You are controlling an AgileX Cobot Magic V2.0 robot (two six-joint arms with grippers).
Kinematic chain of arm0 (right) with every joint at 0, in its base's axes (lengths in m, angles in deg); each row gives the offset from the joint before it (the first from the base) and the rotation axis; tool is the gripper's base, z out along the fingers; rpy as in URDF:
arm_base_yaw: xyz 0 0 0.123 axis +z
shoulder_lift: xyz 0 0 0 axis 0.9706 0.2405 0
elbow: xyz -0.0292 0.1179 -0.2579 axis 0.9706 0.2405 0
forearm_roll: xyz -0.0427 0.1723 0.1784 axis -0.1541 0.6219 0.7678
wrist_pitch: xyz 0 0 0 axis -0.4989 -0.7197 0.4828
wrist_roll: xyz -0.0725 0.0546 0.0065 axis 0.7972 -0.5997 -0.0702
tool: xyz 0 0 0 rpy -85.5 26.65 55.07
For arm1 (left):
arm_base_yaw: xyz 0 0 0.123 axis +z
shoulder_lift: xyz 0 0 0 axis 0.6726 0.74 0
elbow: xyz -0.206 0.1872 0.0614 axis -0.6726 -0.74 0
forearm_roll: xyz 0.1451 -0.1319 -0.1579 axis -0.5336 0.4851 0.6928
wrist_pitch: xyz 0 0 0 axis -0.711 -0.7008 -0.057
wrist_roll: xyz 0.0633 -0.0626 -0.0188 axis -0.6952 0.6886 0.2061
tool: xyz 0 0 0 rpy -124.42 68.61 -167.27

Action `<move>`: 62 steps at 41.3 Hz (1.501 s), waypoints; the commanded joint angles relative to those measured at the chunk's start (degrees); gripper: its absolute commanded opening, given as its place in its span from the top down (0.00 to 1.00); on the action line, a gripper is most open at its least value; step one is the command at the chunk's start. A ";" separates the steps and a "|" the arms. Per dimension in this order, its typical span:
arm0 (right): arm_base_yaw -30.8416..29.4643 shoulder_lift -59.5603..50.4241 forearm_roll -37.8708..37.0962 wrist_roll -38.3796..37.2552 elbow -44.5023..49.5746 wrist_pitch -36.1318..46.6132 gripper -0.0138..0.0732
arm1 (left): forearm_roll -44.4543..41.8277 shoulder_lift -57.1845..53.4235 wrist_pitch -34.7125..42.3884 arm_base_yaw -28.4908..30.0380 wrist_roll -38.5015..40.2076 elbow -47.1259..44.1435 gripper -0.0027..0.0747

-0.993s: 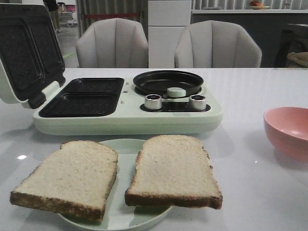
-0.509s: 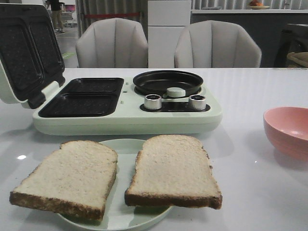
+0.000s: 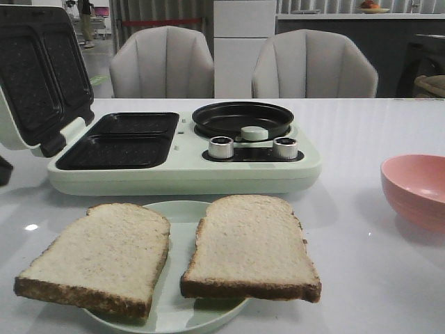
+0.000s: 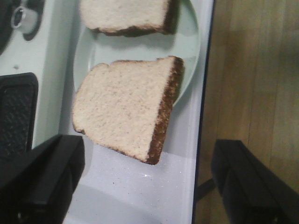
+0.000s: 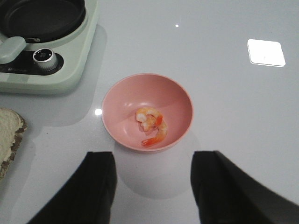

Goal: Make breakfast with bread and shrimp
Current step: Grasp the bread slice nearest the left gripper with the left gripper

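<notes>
Two slices of bread lie side by side on a pale green plate (image 3: 182, 212) at the table's front: the left slice (image 3: 97, 254) and the right slice (image 3: 247, 243). In the left wrist view my left gripper (image 4: 147, 182) hangs open over the table's front edge, just short of the nearer slice (image 4: 124, 109), holding nothing. The shrimp (image 5: 152, 123) lies curled in a pink bowl (image 5: 112, 100). My right gripper (image 5: 152, 186) stands open just short of that bowl, empty. In the front view only a dark bit of the left gripper (image 3: 3, 170) shows, at the left edge.
A pale green breakfast maker (image 3: 181, 174) stands behind the plate, its lid (image 3: 38, 69) raised at the left, two black grill wells (image 3: 122, 139), a round black pan (image 3: 242, 118) and two knobs. The pink bowl (image 3: 417, 188) sits at the right. Two chairs stand behind the table.
A dark part of the left gripper has come into the front view at its left edge. The bread, plate and bowl have not moved.
</notes>
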 commanded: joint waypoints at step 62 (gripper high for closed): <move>-0.39 0.46 -0.13 0.28 -1.57 3.88 0.29 | -53.54 36.28 -10.56 -2.53 55.90 4.54 0.79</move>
